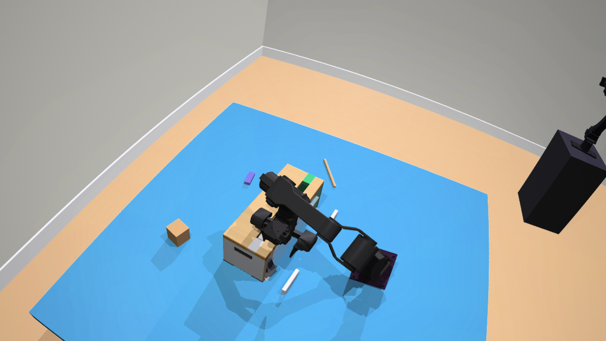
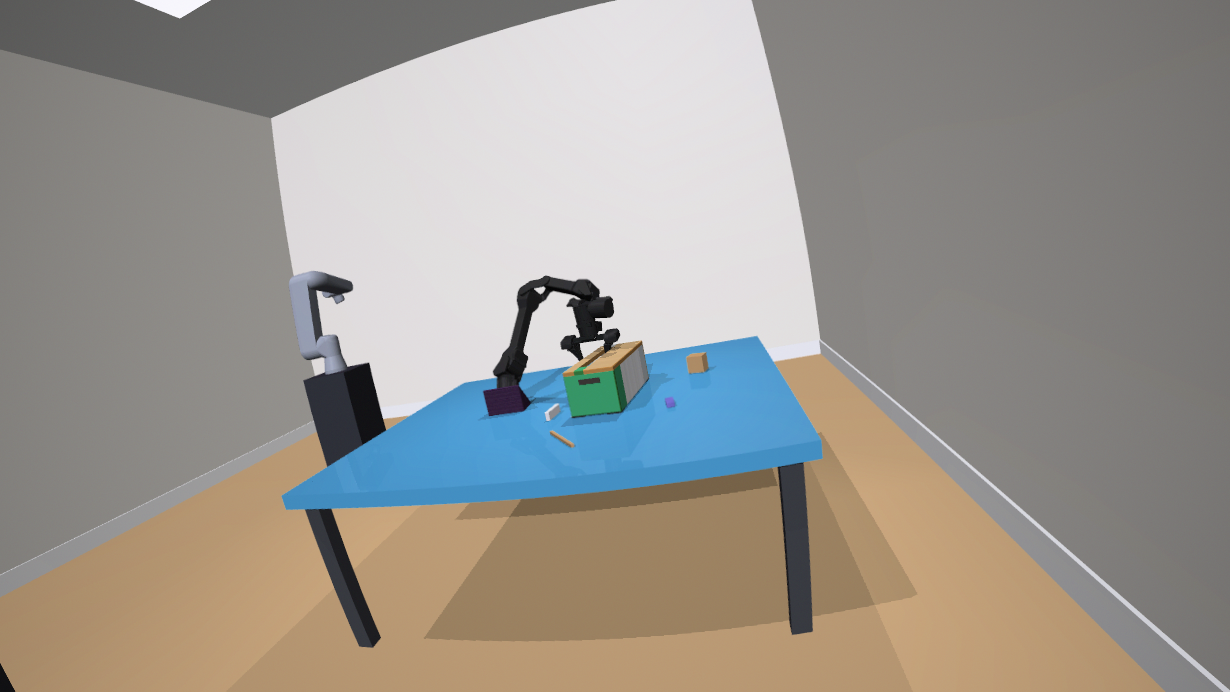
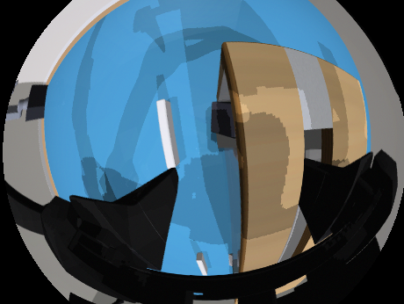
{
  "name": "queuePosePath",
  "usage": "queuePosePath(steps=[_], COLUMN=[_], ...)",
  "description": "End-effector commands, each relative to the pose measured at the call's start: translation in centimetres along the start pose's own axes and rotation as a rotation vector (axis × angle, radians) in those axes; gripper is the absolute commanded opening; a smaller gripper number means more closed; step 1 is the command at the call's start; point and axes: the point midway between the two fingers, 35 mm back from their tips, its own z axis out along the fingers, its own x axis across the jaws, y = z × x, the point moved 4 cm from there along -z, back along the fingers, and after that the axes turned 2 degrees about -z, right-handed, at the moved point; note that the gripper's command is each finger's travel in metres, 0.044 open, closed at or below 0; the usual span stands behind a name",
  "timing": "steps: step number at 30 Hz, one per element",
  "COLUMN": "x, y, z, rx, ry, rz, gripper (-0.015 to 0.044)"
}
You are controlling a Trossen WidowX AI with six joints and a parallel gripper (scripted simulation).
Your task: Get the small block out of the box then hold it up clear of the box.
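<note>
The pincer (image 1: 283,241) is hanging spread and empty over the box (image 1: 241,235) near its grey end, prob. lining up with the top slot. The block isn't visible; presumably inside, on the shelf.

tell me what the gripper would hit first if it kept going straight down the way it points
Probably the box's tan top: the open gripper straddles its front edge, one finger above the top, the other over blue table. Depth is unclear.
</note>
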Motion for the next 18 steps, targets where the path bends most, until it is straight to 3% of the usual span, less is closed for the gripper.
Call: queuePosePath(steps=[1,6,18], x=[0.0,-0.7,1.0], y=[0.9,-1.3,-15.4], z=[0.1,-1.4,-9.8], rx=[-0.002,0.013,0.006], ry=[-0.006,-0.018,-0.047], rz=[-0.005,0.003,0.03], gripper=[0.04,0.04,0.04])
